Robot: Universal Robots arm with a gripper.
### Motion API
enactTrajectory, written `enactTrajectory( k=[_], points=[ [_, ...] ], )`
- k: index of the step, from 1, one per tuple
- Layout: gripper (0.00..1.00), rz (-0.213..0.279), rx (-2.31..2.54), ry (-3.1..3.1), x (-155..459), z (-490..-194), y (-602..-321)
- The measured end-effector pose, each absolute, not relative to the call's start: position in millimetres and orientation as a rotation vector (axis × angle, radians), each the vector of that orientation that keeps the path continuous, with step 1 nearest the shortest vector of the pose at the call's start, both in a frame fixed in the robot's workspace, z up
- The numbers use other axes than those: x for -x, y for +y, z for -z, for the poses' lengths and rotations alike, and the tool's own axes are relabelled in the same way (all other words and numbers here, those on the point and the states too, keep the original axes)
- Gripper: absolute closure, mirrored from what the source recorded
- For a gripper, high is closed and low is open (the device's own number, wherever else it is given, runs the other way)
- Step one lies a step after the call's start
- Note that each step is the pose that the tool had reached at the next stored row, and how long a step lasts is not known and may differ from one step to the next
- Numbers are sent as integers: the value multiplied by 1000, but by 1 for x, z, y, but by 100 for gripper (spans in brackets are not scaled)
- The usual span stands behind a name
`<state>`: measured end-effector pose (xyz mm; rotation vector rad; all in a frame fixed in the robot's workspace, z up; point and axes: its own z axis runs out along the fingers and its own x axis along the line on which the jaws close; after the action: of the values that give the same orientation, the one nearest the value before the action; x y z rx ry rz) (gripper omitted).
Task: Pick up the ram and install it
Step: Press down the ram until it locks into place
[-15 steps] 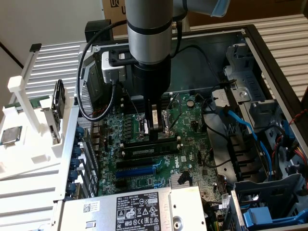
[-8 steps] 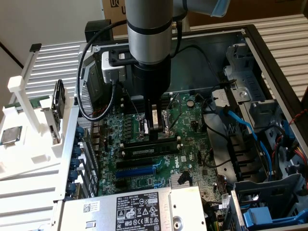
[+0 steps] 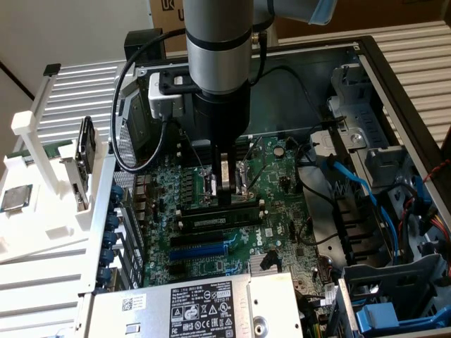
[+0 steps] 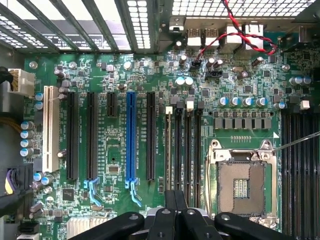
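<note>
**Ram on edge in a memory slot, closed fingers at its top**

Ram point(image 3: 218, 207) stands upright on its long edge in one of the black memory slots point(image 4: 189, 150) of the motherboard point(image 4: 115, 75). It runs level along the slot rather than tilted. In the wrist view it shows edge-on as a thin line point(image 4: 167, 150) in the slot of that group nearest the blue expansion slot point(image 4: 131, 140).

The gripper point(image 3: 225, 191) hangs straight down over the middle of the stick, and its fingers point(image 4: 170, 210) are drawn together with no gap between them. Their tips sit right at the ram's upper edge. Whether they press on it or stop just short cannot be told, and nothing is clamped between them.

The open processor socket point(image 4: 240, 185) lies just beside the memory slots, on the far side from the blue one. A white slot point(image 4: 48, 127) sits well apart, past several black ones. Red and black wires point(image 4: 240, 30) cross the board's edge near the rear ports.

In the exterior view the board lies inside an open computer case point(image 3: 394, 77), with the labelled power supply point(image 3: 204, 310) in the foreground. A white rack point(image 3: 42, 141) stands outside the case at the exterior view's left.
</note>
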<state>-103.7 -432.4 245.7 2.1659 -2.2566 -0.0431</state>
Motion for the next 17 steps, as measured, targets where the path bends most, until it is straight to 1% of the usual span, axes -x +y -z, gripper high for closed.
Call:
enactTrajectory(
  k=[17],
  points=[
    [90, 47, -1874, -2510, 104, -246, -432]
  ],
)
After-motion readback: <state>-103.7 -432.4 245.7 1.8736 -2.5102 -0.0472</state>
